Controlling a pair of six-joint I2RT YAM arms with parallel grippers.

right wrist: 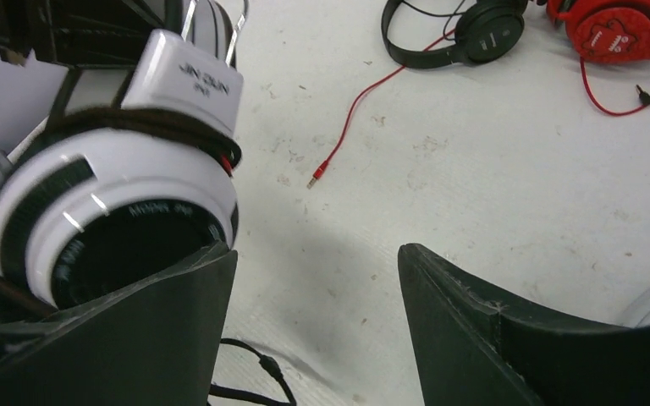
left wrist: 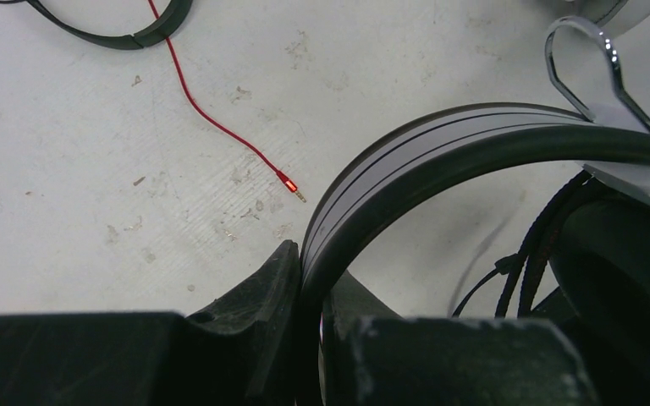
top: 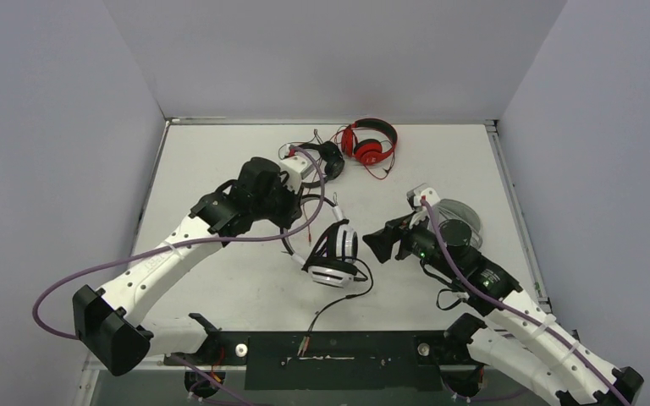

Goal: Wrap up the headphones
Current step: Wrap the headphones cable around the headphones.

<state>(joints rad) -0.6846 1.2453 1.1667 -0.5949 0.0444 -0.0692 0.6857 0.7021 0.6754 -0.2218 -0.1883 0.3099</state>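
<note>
The white-and-black plastic over-ear headphones [right wrist: 110,211] look glossy and smooth on the cup, with a shiny chrome metal wire loop [left wrist: 614,68] and a sleek, semi-gloss black headband [left wrist: 440,161]. My right gripper's black plastic fingers [right wrist: 491,338] are matt and kinda grainy. The white table top [left wrist: 76,194] is matt, scuffed and speckled.

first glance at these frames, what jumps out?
The white-and-black headphones hang above mid-table, their headband clamped in the left gripper. The right gripper stands open just beside one earcup, holding nothing. At the far edge lie the red headphones, with the black headphones next to them.
</note>
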